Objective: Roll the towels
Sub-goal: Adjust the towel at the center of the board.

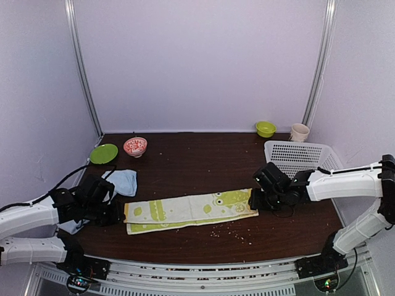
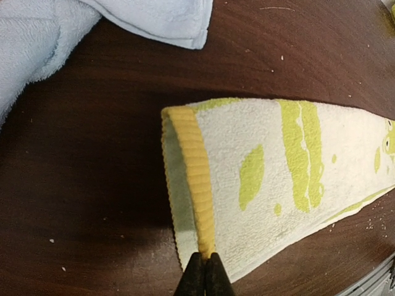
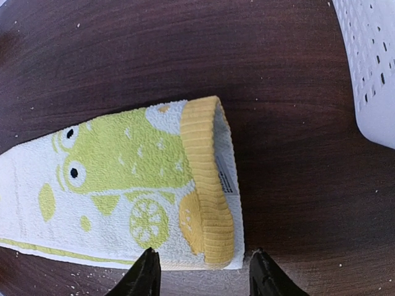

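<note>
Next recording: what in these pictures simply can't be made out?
The blue towel: the left arm covers part of it in the top view, and the left wrist view crops it at the frame edge; full shape unknown.
The care label on the patterned towel: print too small to read, right wrist view.
The basket: the right arm hides its near rim in the top view; right wrist view crops it.
</note>
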`<action>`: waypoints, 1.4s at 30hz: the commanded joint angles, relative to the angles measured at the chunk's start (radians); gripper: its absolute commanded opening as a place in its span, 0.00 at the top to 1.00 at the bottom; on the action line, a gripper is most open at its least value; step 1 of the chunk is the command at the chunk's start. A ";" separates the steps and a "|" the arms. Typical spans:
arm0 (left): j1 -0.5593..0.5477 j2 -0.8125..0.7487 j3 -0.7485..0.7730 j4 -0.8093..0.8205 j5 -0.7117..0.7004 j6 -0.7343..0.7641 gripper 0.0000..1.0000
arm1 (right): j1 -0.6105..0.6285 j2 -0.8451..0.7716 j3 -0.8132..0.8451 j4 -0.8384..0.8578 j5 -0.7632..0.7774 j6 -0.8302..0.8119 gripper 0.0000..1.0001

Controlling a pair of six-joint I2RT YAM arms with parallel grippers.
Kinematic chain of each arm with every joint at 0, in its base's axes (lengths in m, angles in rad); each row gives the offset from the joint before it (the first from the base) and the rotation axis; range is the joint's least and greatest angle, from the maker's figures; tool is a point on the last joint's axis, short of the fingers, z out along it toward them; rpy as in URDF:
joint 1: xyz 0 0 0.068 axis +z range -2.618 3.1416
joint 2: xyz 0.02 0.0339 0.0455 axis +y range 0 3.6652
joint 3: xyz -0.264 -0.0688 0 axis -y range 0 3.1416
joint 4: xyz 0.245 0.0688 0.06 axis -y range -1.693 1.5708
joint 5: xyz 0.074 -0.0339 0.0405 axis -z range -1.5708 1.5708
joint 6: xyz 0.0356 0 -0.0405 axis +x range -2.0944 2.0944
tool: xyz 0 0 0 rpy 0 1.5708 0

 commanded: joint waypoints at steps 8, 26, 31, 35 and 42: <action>0.006 0.010 -0.008 0.039 0.021 -0.005 1.00 | -0.022 0.075 -0.050 0.055 -0.020 0.038 0.57; 0.006 0.022 -0.005 0.048 0.026 -0.002 1.00 | -0.022 0.105 -0.060 0.088 -0.051 0.038 0.85; 0.006 0.021 -0.003 0.048 0.028 -0.001 1.00 | -0.022 0.091 -0.060 0.082 -0.043 0.035 0.95; 0.006 0.018 0.004 0.043 0.030 0.000 1.00 | -0.021 0.065 -0.049 0.052 -0.026 0.028 1.00; 0.006 -0.013 0.050 0.010 0.046 0.016 1.00 | -0.022 -0.020 -0.008 -0.037 0.009 -0.003 1.00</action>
